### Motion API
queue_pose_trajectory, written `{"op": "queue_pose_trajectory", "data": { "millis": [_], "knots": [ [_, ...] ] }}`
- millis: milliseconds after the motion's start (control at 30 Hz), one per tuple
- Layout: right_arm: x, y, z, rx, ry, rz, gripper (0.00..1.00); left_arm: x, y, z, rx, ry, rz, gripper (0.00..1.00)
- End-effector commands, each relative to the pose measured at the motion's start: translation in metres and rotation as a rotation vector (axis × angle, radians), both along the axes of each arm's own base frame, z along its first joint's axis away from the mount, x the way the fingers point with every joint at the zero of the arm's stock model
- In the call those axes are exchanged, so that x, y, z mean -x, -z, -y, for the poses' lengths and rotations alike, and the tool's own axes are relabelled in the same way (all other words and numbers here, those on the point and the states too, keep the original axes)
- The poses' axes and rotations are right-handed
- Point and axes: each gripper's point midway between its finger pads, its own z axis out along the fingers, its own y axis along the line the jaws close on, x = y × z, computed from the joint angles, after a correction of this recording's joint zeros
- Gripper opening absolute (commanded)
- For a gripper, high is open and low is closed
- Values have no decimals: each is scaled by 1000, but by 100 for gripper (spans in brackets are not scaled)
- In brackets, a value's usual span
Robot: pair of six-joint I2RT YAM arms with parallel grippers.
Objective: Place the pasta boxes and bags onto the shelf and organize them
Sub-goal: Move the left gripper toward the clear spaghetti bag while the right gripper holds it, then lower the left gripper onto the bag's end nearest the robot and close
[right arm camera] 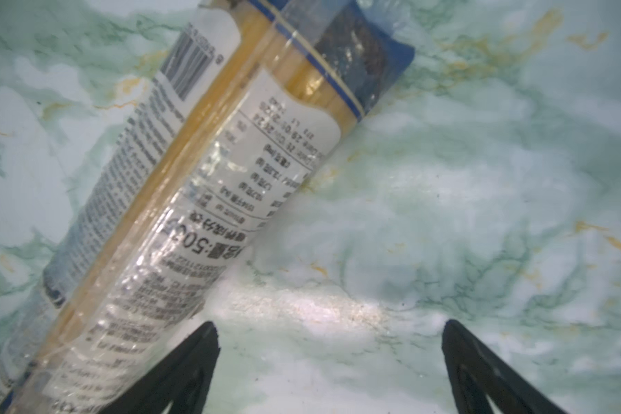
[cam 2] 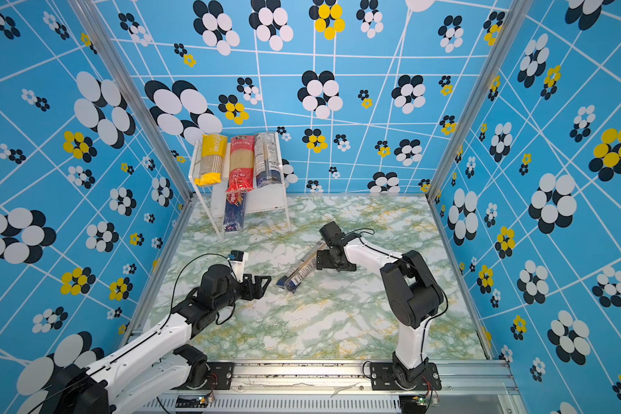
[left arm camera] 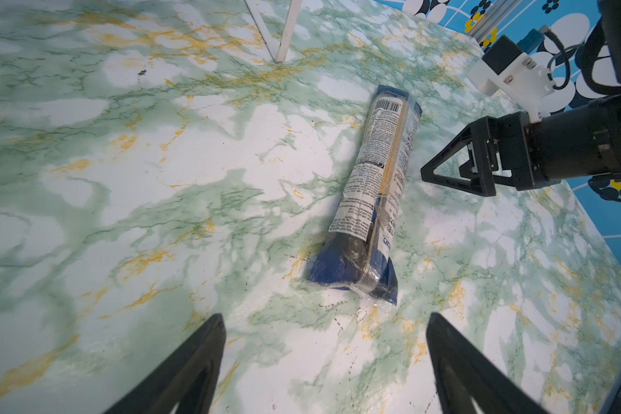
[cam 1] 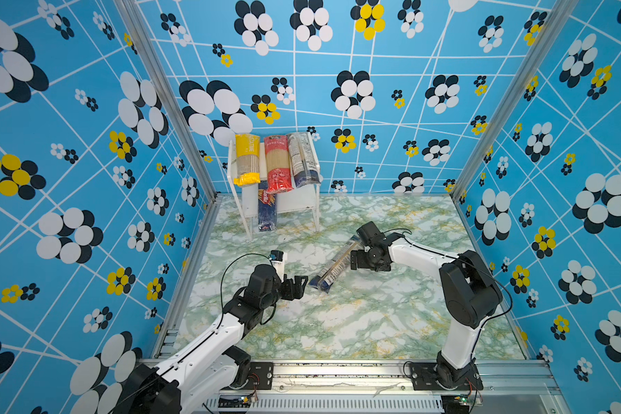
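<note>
- In both top views, the shelf (cam 1: 302, 206) is seen at the back. The yellow bag (cam 1: 247, 159), the red bag (cam 1: 277, 165) and a text-covered bag (cam 1: 302, 157) lie on its upper board, and the Barilla box (cam 1: 267, 211) juts forward from the lower one. A loose bag (cam 1: 334, 266) of the same text-covered kind lies slantwise on the table (cam 1: 373, 322), between the left gripper (cam 1: 302, 284) and the right gripper (cam 1: 352, 260).
- In the left wrist view, the left jaws are shown wide and empty, with the dark-blue end of the loose bag (left arm camera: 373, 186) just ahead. This gripper is best moved in to that end.
- In the right wrist view, the right jaws are spread wide and nothing is held. The loose bag (right arm camera: 208, 186) sits beside one finger (right arm camera: 194, 358), not between the two. The gripper should be shifted sideways until the pack's narrow width is straddled near its middle, then closed gently, since the film looks slippery and the strands brittle.
</note>
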Motion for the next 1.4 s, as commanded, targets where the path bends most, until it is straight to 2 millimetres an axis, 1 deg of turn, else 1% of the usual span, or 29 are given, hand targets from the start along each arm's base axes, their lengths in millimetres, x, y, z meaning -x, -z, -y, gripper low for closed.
{"op": "queue_pose_trajectory", "data": {
  "millis": [0, 133, 267, 400, 533, 667, 733, 833, 933, 1067, 1233, 1367],
  "knots": [
    [3, 3, 27, 118, 21, -19, 99, -8, -13, 8, -30, 20, 58, 89],
    [-4, 13, 27, 132, 25, -38, 99, -7, -6, 17, -41, 34, 48, 89],
    [-20, 15, 22, 126, 28, -33, 99, -6, 1, 26, -51, 49, 38, 88],
    [-40, 12, 16, 117, 20, -15, 99, -7, 9, 37, -67, 74, 21, 88],
    [-59, 4, 6, 100, 3, 7, 99, -11, 18, 47, -80, 88, 13, 88],
    [-67, -1, 0, 82, -22, 24, 99, -14, 26, 54, -117, 91, 13, 88],
    [-66, -2, -1, 77, -32, 29, 99, -16, 29, 60, -129, 99, 12, 88],
    [-60, -4, 4, 90, -35, 33, 99, -21, 36, 67, -121, 96, 12, 88],
    [-51, -7, 14, 104, -28, 39, 99, -22, 39, 79, -111, 133, 15, 88],
    [-35, -9, 27, 106, -10, 30, 99, -24, 44, 90, -157, 169, 12, 88],
    [-20, -15, 35, 94, 10, 35, 99, -27, 52, 93, -184, 167, 7, 89],
    [-13, -27, 41, 90, 20, 56, 99, -30, 63, 94, -217, 175, -11, 89]
  ]
}}
